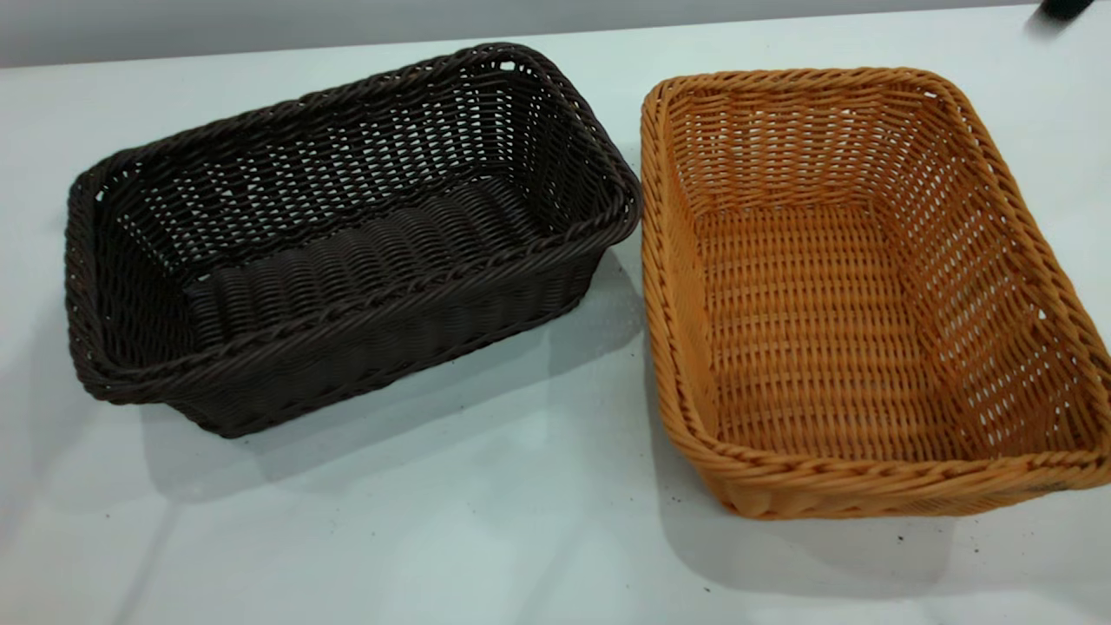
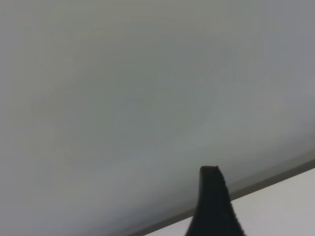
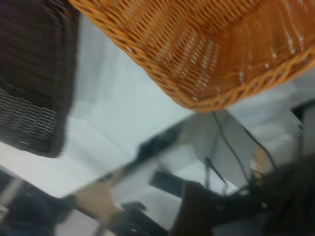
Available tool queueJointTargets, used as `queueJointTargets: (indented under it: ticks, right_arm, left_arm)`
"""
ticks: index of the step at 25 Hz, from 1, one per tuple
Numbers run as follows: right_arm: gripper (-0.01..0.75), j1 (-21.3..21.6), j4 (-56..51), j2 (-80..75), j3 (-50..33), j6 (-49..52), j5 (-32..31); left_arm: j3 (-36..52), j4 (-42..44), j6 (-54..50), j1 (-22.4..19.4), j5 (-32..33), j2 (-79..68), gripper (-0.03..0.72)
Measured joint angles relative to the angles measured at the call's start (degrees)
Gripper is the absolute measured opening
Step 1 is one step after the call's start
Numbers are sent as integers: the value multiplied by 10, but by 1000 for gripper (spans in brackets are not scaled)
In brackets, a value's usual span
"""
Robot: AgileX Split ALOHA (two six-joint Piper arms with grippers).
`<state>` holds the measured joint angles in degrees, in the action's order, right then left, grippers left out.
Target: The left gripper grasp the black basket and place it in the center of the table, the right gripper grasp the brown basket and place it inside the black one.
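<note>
- White tabletop fills the exterior view: the table point(image 1: 521, 538) is plain and pale with a few dark specks, and both baskets sit on it side by side.
- On my left side rests the black basket point(image 1: 347, 234), upright and turned at a slant. On my right rests the brown basket point(image 1: 868, 286), also upright and open-mouthed.
- Their near corners come very close, perhaps touching at the rims; I cannot say for sure from this angle.
- Both baskets are empty. Neither holds the other, so by my reckoning nothing of the task is done yet.
- My left gripper point(image 2: 212, 206) shows only as one dark finger tip in my left wrist view, against a blank grey surface and a pale edge. It is nowhere near the black basket, and I cannot tell whether it is spread or closed.
- My right gripper shows only as a dark, blurred finger at the bottom of my right wrist view. My right wrist view looks past a corner of the brown basket point(image 3: 206, 49), with the black basket point(image 3: 34, 73) beside it and blurred clutter beyond the table's edge.
- Still to do, as I judge it: my left arm must take the black basket to the middle of the table, then my right must set the brown one inside it.
</note>
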<state>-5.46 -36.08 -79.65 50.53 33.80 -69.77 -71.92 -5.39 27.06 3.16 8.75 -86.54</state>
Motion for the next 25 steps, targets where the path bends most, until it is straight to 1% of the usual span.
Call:
queueJointTargets:
  ticks: [3,6,15,25]
  right_arm:
    - [545,-32,-9,-50,0,-6,1]
    - [545,-49,-20,-98,0,-24,1]
    - [545,-55,-34,-192,1,-33,2]
    - [545,-55,-36,-253,1,-78,0]
  left_arm:
    - [0,0,0,0,-2,0,428]
    - [0,0,0,0,-5,0,428]
    - [0,0,0,0,-10,0,428]
    - [0,0,0,0,-10,0,428]
